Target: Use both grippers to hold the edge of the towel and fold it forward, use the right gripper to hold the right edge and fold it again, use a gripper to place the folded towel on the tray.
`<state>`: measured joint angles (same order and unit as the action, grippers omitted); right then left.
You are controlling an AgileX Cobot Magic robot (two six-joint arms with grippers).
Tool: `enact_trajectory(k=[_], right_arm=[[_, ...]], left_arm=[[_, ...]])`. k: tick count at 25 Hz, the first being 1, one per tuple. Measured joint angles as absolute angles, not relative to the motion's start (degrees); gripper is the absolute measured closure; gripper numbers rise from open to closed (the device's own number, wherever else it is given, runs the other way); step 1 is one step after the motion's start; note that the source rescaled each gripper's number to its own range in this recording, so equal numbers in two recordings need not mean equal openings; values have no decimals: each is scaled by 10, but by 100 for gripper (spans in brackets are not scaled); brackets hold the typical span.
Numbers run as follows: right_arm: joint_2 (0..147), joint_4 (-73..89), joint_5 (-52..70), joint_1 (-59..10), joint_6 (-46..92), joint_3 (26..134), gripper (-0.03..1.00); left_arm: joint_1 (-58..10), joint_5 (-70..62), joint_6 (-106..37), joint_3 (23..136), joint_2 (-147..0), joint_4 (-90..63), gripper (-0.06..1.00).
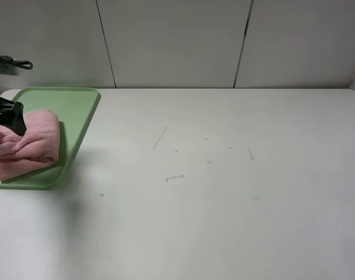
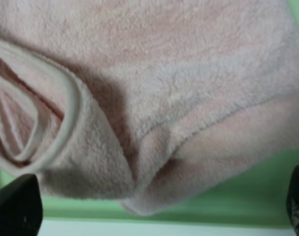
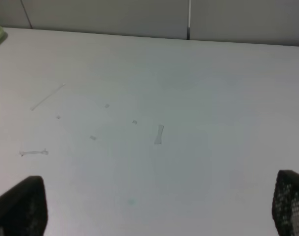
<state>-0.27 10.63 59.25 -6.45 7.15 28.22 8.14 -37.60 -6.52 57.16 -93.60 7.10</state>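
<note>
Left gripper (image 1: 14, 119): released, jaws wide, just over the towel (image 1: 25, 143) on the tray (image 1: 78, 111), worktop's far left corner.
Left wrist: folded towel (image 2: 178, 98) lies free; placing looks done.
Right gripper (image 3: 159, 216): released, empty; next, retreat.

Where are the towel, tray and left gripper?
towel (image 1: 27, 146): exterior high view, middle of the folded pink bundle.
tray (image 1: 78, 108): exterior high view, bare green floor near the far right corner.
left gripper (image 2: 154, 209): left wrist view, midway between the open fingertips.
</note>
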Motion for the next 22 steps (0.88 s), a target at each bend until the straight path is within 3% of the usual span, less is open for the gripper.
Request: enact_trajectory(k=[22], right_arm=[[-3,107,593,-64,71,282,-3]], left_arm=[[81,-605,-66,571,-691,15,-6]])
